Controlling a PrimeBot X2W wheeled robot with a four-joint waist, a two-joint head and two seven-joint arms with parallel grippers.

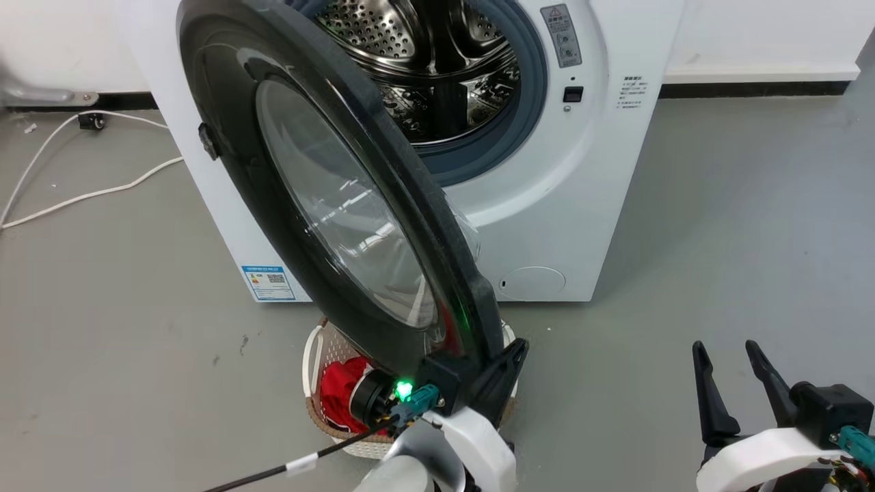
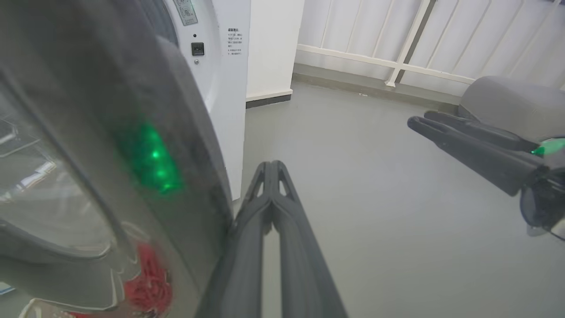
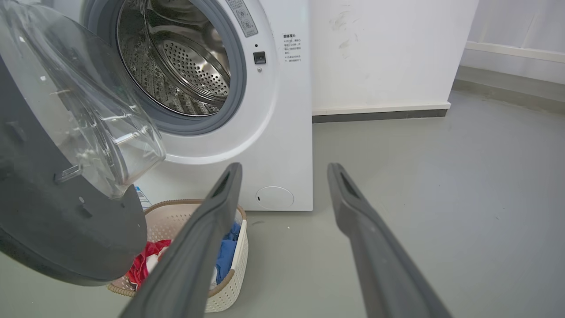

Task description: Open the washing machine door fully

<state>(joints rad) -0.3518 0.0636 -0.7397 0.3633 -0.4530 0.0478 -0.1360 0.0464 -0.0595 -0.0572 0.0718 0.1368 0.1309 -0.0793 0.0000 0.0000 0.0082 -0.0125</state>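
Observation:
The white washing machine [image 1: 547,225] stands with its steel drum exposed. Its washing machine door [image 1: 328,205], a black disc with a clear glass bowl, is swung out toward me, roughly square to the machine's front. My left gripper [image 1: 516,352] is shut, with nothing between its fingers, and rests against the door's lower free edge. In the left wrist view the door [image 2: 88,110] fills the left side, right beside the closed fingers [image 2: 247,247]. My right gripper [image 1: 728,352] is open at the lower right, apart from the door, and faces the machine [image 3: 287,132].
A white woven-rimmed laundry basket [image 1: 316,355] with red and blue clothes sits on the floor under the door's edge. White cables [image 1: 82,195] lie on the grey floor to the machine's left. A grey padded object [image 2: 507,101] sits by a white railing.

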